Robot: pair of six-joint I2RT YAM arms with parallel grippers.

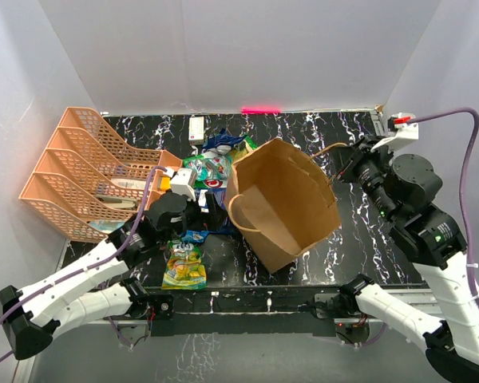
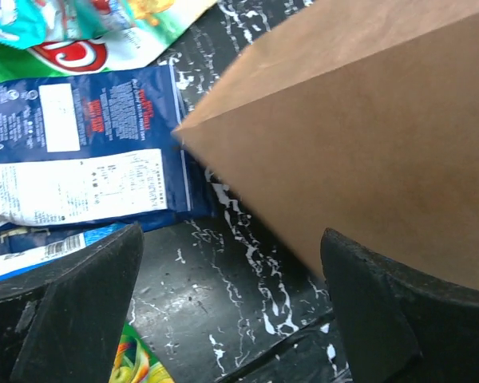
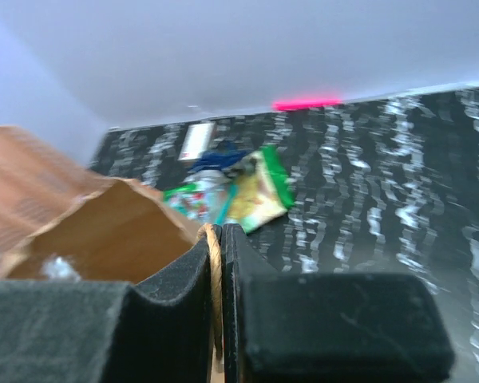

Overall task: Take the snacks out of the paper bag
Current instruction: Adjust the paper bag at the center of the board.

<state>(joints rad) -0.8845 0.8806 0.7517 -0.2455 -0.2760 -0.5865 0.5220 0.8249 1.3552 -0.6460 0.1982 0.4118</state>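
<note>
Nearest the left wrist lens, the left gripper (image 2: 231,263) stands released, jaws wide over the bare table (image 2: 247,295). I read a dark blue packet (image 2: 88,152) just beyond one finger, and the green-yellow-orange pouch (image 1: 184,267) lies beside that arm. Further right, the paper bag (image 1: 291,199) lies tilted, one corner close to the other finger. At far right, the right gripper (image 3: 221,239) is clenched on the bag's handle (image 1: 329,148). Risk: the thin twisted loop may slip or tear under a lift, dropping the bag onto the packets. The left jaw may also snag the bag's corner.
</note>
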